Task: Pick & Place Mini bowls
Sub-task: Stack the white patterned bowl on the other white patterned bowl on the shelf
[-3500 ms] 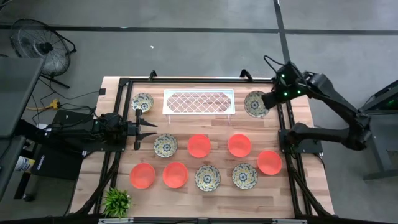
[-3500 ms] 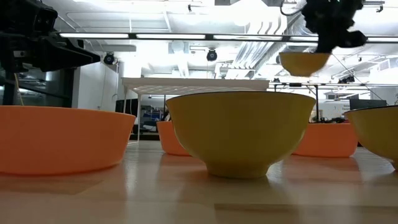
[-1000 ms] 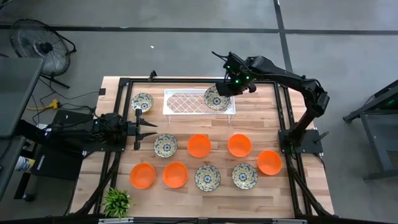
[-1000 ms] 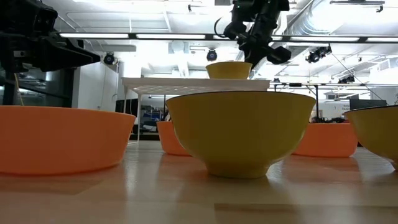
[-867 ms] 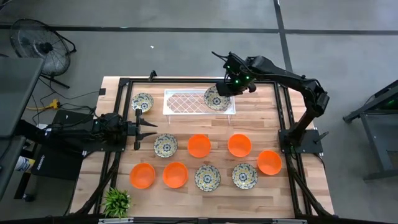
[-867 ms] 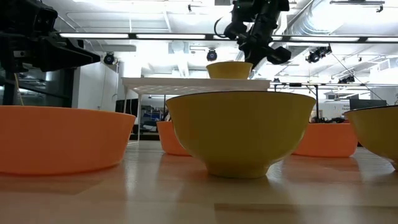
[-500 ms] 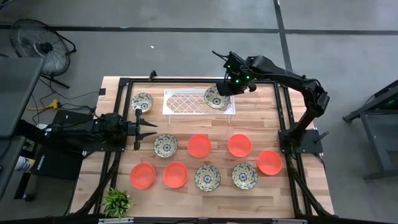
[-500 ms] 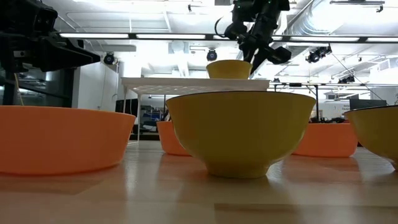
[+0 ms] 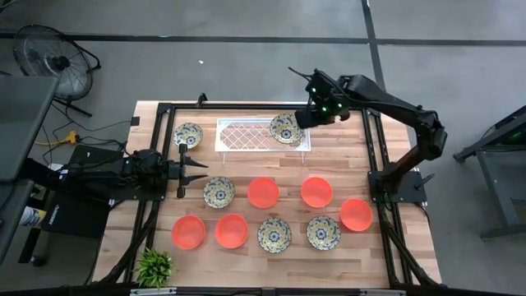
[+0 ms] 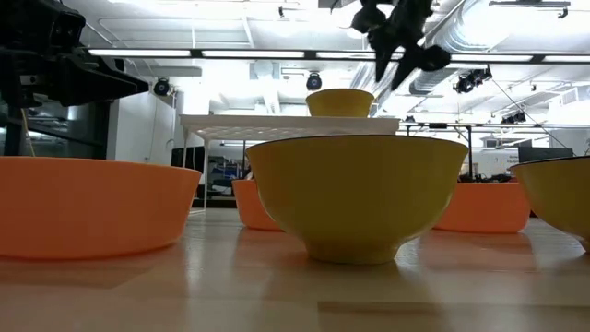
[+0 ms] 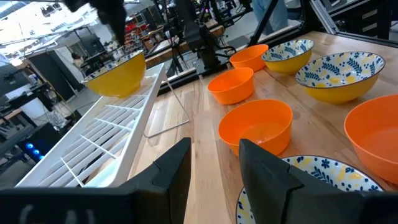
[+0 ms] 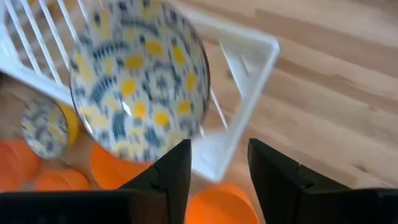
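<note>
High cam overhead; low cam table-level; both show tray (image 9: 263,134) (image 10: 290,120).

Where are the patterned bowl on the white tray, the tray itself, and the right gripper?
patterned bowl (image 9: 285,128), high view, on its inner middle.
white tray (image 9: 246,134), high view, on bare lattice.
right gripper (image 9: 306,117), high view, between its open fingertips, beside the bowl.

Table (image 9: 345,160) of pale planked wood, smooth with a soft sheen; orange bowls (image 9: 263,192) glossy; patterned bowl (image 9: 285,128) glazed, ceramic-looking; tray (image 9: 246,134) a matt white lattice; left gripper (image 9: 197,171) matt black
</note>
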### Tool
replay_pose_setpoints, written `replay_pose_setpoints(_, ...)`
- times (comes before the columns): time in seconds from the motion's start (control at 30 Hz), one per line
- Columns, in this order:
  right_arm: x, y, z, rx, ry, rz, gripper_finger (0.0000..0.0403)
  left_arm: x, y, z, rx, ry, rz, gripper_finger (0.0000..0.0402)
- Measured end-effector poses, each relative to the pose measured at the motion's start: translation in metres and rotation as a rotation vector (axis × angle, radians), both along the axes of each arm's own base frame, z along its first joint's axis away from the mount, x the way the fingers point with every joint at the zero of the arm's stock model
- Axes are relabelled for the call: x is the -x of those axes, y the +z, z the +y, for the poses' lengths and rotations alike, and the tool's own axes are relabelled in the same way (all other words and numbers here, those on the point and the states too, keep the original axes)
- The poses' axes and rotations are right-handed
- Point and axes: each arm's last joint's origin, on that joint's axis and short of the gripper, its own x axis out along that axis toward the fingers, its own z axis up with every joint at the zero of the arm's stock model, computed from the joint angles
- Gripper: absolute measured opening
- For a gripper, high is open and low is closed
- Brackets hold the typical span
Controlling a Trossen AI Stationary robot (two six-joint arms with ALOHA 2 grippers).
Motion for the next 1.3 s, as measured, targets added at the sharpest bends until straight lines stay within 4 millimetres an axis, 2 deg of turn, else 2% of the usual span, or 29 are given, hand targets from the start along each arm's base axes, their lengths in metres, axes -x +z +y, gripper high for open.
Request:
replay_pose_setpoints(0.37, 0.028, 0.016, 0.074, -0.017, 0.109, 0.204, 0.0158, 0.0, 0.0, 0.0, 0.0, 0.0, 0.0, 0.0131)
replay_pose_setpoints(0.7, 0.028, 0.019, 0.117, 0.03, 0.339, 0.21, 0.0157, 0.0, 0.0, 0.0, 0.0, 0.0, -0.001, 0.0131)
replay_pose_setpoints(1.0, 0.025, -0.011, 0.153, 0.048, 0.479, 0.295, 0.015, 0.0, 0.0, 0.0, 0.0, 0.0, -0.002, 0.0131)
replay_pose_setpoints(1.3, 0.024, -0.027, 0.186, 0.011, 0.481, 0.279, 0.0146, 0.0, 0.0, 0.0, 0.0, 0.0, -0.002, 0.0131)
